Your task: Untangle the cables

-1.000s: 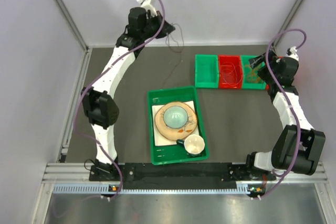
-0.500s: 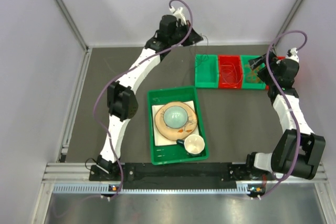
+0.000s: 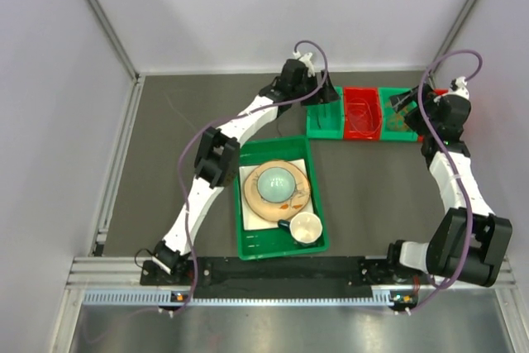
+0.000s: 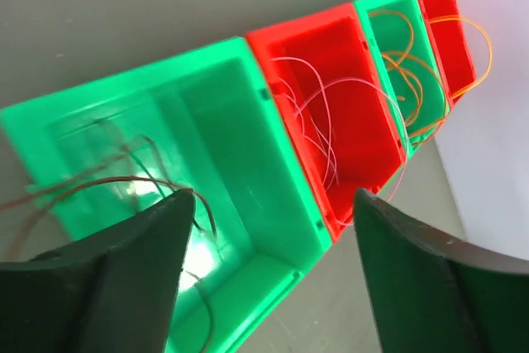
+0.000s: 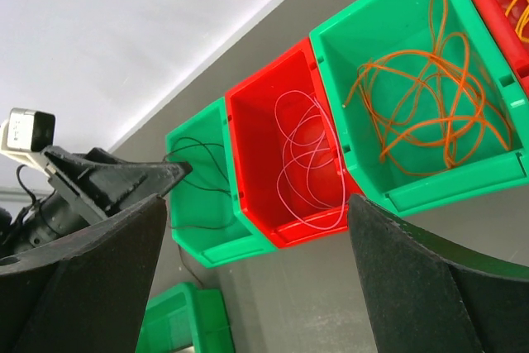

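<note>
The cables are laid out by colour in a row of bins at the far side of the bench [image 3: 149,138]. Dark strands [image 4: 124,181] are seen in the leftmost green bin [image 4: 248,113]. Pale pink strands [image 4: 318,113] are coiled in the red bin [image 4: 331,47] set against it. Orange strands [image 5: 421,105] are loosely tangled in the second green bin [image 5: 335,51]. More orange loops [image 4: 486,47] are seen reaching past the rim of a further red bin [image 4: 442,6] at the end of the row.

The left gripper [image 4: 273,200] is held over the leftmost green bin with its fingers spread wide and nothing pinched between them. One dark strand is seen running by the tip of one finger; whether it touches cannot be told. The right gripper [image 5: 258,200] is held above the other end of the row, its fingers likewise spread wide, with nothing gripped.

Nearer the arm bases, almost touching the leftmost green bin at the corner, a green tray [image 3: 240,204] is seen. In it a bowl [image 3: 275,181] is set on a plate [image 3: 250,196], with a cup [image 3: 304,226] just beside them.
</note>
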